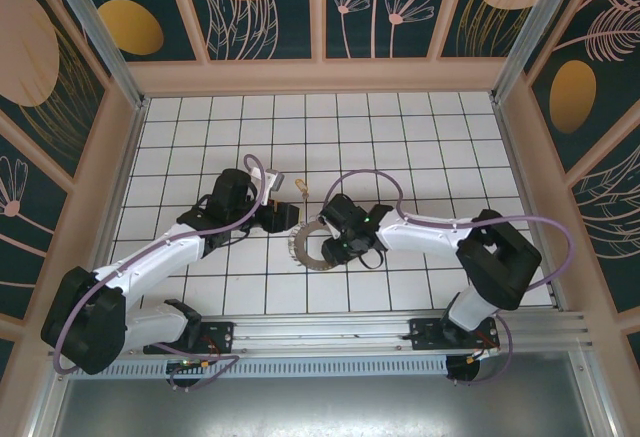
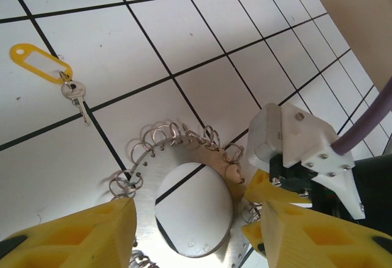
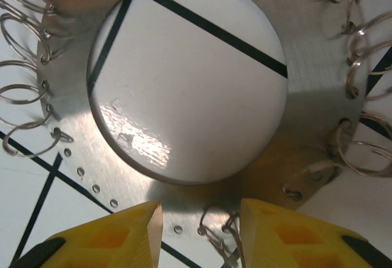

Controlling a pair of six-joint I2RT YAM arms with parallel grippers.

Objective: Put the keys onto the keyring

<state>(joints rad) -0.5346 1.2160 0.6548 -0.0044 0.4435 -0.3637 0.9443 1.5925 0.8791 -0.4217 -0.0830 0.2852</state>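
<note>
Best if the right tool (image 3: 201, 211), fingers apart astride the rim of the flat, loop-fringed grey metal keyring (image 3: 306, 84), pins it steady while the spread left tool (image 2: 193, 210) fetches the small yellow-tagged key (image 2: 76, 96).

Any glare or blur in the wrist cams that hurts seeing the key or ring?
Right wrist: glare patch on the tile inside the keyring, sheen on its metal, jaws blurred. Left wrist: key sharp, jaws soft. Top external: even light, no strong glare.
</note>
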